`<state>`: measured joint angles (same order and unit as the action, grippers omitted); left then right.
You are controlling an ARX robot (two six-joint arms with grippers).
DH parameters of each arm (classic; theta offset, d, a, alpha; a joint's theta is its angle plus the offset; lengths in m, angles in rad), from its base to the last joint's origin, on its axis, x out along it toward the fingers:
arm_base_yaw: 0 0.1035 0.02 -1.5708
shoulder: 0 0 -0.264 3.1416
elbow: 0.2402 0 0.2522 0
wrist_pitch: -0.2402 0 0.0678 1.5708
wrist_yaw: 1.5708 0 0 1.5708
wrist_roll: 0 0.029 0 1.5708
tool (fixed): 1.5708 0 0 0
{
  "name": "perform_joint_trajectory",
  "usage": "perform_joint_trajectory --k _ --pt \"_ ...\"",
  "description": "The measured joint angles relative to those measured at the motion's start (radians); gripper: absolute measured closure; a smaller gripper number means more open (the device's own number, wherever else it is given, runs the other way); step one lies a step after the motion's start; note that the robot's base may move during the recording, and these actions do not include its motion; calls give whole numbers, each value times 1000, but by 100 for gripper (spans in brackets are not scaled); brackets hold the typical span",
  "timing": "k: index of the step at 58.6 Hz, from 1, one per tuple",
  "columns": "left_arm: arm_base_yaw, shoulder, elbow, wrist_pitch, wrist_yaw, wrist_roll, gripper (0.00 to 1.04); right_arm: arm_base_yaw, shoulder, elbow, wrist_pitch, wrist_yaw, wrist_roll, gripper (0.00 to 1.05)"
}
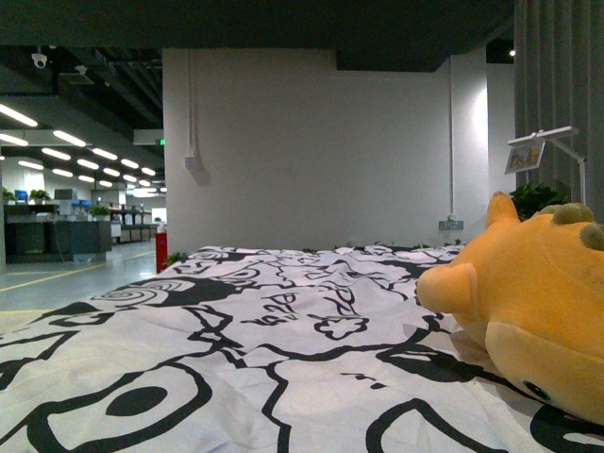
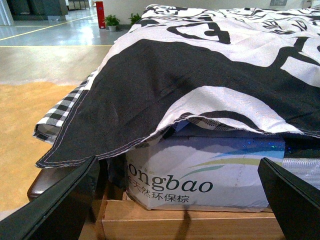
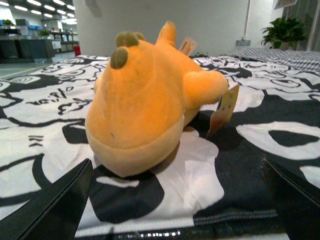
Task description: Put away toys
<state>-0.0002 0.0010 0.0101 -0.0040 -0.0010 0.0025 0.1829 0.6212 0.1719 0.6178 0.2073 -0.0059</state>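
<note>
Nearest to us, our right gripper (image 3: 176,165) stood open, its two dark fingers (image 3: 55,205) spread wide and holding nothing. Just beyond them, squarely between the two, lay the plush toy (image 3: 145,100). Its rounded orange snout was turned toward the gripper, and a paper tag (image 3: 225,107) hung off its side. We judged the arm was lined up this way so the fingers could go forward and close around the soft body. The toy was near but not yet touched.

Our left gripper (image 2: 177,165) was likewise open and empty. It sat low beside the edge of the covered surface, where the black-and-white sheet (image 2: 210,70) draped over a printed white box (image 2: 200,175) on a wooden base (image 2: 150,220). No toy showed in front of it, so we took it to be parked out of the way.

In the front view the toy filled the lower right of the frame, resting on the sheet. The sheet ran from the bottom edge up to the middle of the picture, and neither arm showed there. Behind the toy, near the right edge, stood a green plant (image 1: 533,198). Farther back the white wall (image 1: 311,142) crossed the centre, and at far left was a lit office hall (image 1: 75,217). We saw no bin or basket for the toy in any view.
</note>
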Motion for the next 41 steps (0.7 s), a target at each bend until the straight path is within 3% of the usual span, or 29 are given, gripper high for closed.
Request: perform_joint_trajectory --k 17,41 --pt "0 0 0 0 0 0 6 18 286 112 185 11 -34 2" --pt "0 0 0 0 0 0 6 2 541 298 255 3 -35 2"
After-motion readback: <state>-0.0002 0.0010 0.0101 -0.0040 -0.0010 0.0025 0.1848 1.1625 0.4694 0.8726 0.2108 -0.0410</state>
